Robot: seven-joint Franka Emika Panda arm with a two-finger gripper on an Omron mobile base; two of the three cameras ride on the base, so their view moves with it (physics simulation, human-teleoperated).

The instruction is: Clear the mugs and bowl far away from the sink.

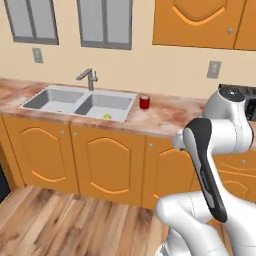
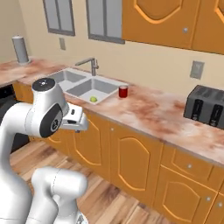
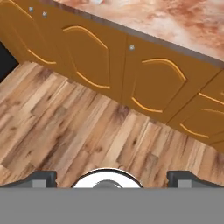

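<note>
Counter (image 1: 170,112): marbled top over orange cabinets.
Mug (image 1: 144,102): red, upright, just beside the sink's (image 1: 80,102) right rim.
Gripper (image 3: 111,178): spread wide, empty, aimed at the floor.
Risk: a long reach could tip the mug into the basin.
</note>
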